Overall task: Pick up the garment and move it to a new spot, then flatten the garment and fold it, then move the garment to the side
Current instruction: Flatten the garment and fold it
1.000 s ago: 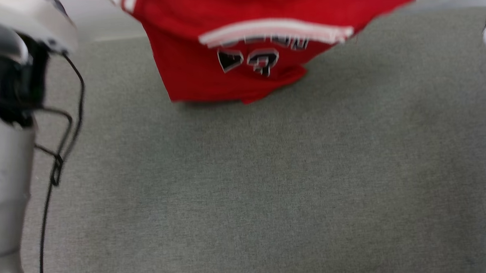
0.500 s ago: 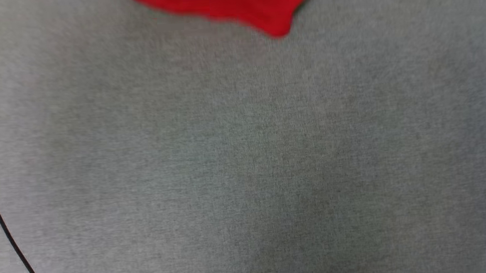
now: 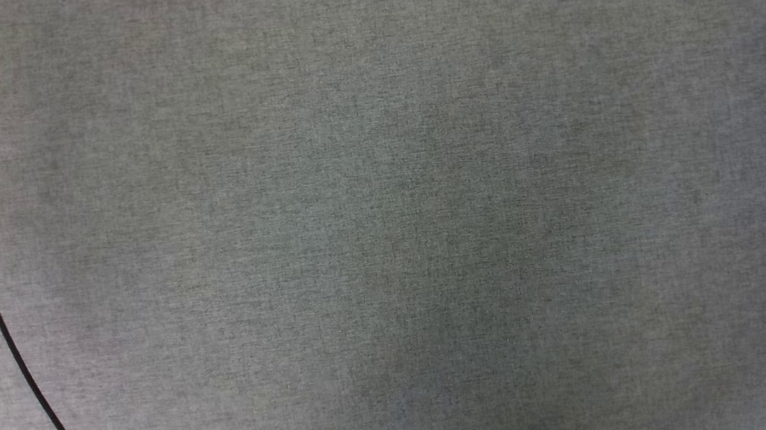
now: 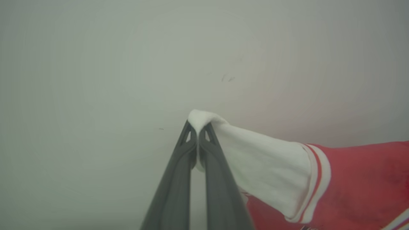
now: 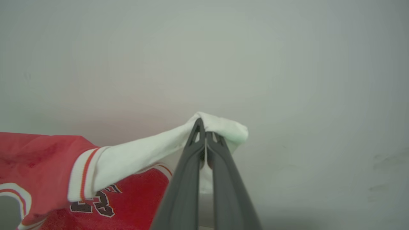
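Observation:
The garment (image 4: 361, 182) is a red jersey with white sleeves and red-white striped trim. In the left wrist view my left gripper (image 4: 198, 131) is shut on the tip of one white sleeve (image 4: 262, 159), and the red body hangs off to the right. In the right wrist view my right gripper (image 5: 204, 132) is shut on the other white sleeve (image 5: 143, 153). There the red body (image 5: 41, 159) stretches left, with black white-outlined characters (image 5: 96, 204) on its lower part. The sleeves are pulled taut between both grippers.
The head view looks down on a grey fabric surface (image 3: 383, 215), with a thin black cable (image 3: 16, 352) crossing its lower left corner. Behind both grippers in the wrist views is a plain pale grey wall or surface (image 4: 127, 64).
The head camera has swung, so the red jersey and the left arm have slid out of the top of its view. Only grey fabric and the cable remain there.

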Available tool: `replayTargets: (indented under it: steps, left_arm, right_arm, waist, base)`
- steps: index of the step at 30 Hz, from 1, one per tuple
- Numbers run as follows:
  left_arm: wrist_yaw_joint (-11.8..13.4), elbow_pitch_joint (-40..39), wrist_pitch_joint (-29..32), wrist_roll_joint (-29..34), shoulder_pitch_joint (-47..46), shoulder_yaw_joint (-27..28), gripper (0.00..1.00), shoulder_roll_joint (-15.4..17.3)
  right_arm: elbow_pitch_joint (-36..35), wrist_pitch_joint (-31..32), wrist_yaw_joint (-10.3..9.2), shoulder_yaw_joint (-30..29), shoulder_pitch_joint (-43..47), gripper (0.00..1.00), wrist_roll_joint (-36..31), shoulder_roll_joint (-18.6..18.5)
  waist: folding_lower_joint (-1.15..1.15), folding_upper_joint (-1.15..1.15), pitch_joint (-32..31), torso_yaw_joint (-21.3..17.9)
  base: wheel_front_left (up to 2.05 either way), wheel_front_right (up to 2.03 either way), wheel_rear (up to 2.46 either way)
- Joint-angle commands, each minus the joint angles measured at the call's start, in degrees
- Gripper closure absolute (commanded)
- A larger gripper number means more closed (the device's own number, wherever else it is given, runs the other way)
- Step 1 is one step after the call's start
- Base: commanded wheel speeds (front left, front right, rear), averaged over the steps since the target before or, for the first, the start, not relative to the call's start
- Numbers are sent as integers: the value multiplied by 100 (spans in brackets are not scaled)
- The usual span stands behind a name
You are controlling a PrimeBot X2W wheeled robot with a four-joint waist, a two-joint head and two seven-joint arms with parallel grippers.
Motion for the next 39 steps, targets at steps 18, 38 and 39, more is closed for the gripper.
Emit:
replayTargets:
  steps: [18, 38, 39]
  left_arm:
    - [-352, 1159, -840, -895, 3264, 42, 100, -382]
    - [644, -1339, -726, -1107, 8059, 447, 100, -222]
    - [768, -1614, -632, -1138, 8311, 468, 100, -195]
  right_arm:
    - [721, -747, -4, 809, 3470, 100, 1314, -53]
    - [-1521, -458, -7, 91, 8276, 100, 1774, -162]
    - [-1710, -338, -7, -41, 8531, 100, 1720, -109]
  waist:
    - [-1, 0, -1383, 125]
    - [-1, 0, -3328, 162]
    - [-1, 0, -3383, 179]
  base:
    - [0, 0, 0]
    - [0, 0, 0]
    - [0, 0, 0]
